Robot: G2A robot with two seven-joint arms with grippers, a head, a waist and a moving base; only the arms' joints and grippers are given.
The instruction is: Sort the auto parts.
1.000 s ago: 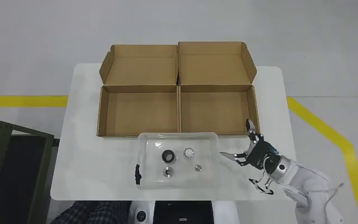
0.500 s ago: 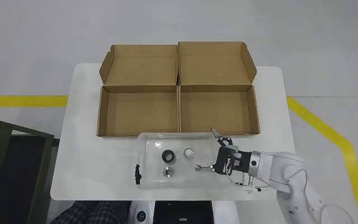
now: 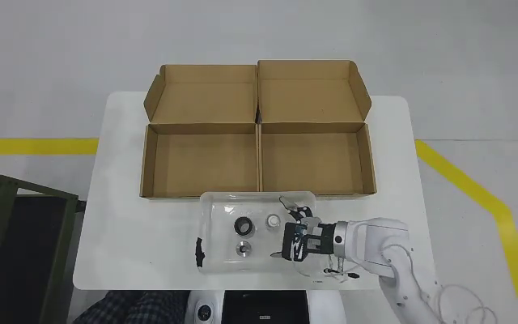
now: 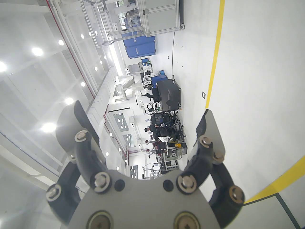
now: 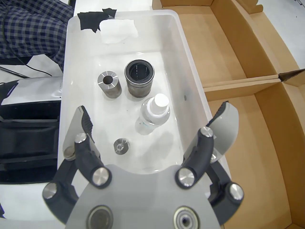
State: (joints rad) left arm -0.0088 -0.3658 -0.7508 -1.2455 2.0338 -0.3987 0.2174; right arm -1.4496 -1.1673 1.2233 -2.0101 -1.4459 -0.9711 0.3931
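Top view: right gripper [image 3: 281,228] has slid over the clear bin [image 3: 243,194], jaws wide and empty, first pick looks close

R arm lies across the front from robot's right side, elbow bent. Right end effector [image 3: 287,231] is wide open, fingers [image 5: 82,122] spread, pointing toward robot's left. Left end effector [image 4: 143,110] also open, wrist rolled sideways, aimed approx. level.

White table [image 3: 121,243] stands on a grey floor [image 3: 243,32], yellow line [image 3: 48,146] running behind it, dark rack [image 3: 32,243] just beside.
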